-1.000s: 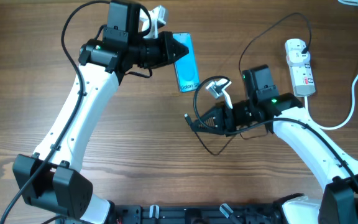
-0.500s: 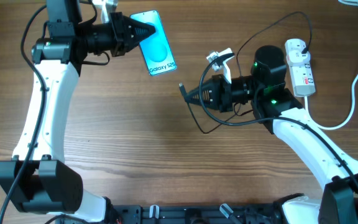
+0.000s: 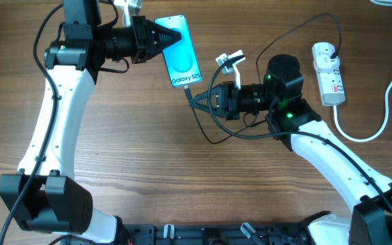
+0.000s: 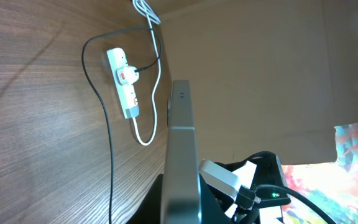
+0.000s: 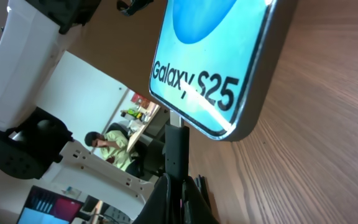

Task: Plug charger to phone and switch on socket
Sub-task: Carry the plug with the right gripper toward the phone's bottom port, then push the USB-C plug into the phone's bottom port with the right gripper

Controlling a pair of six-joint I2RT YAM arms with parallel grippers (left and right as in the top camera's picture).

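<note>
Turquoise-screened smartphone, upper centre: clamped in left gripper. Thin black charger cable: connector pinched by right gripper (tip at smartphone's lower edge).

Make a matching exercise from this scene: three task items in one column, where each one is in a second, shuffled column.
Items:
1. phone
2. charger
3. socket

Places:
A. lying on the table by the right edge, white plug inserted
B. gripped at one end by the left tool
C. connector end pinched in the right tool, pointing at the lettered end of the screen

Pairs: 1-B, 2-C, 3-A
</note>
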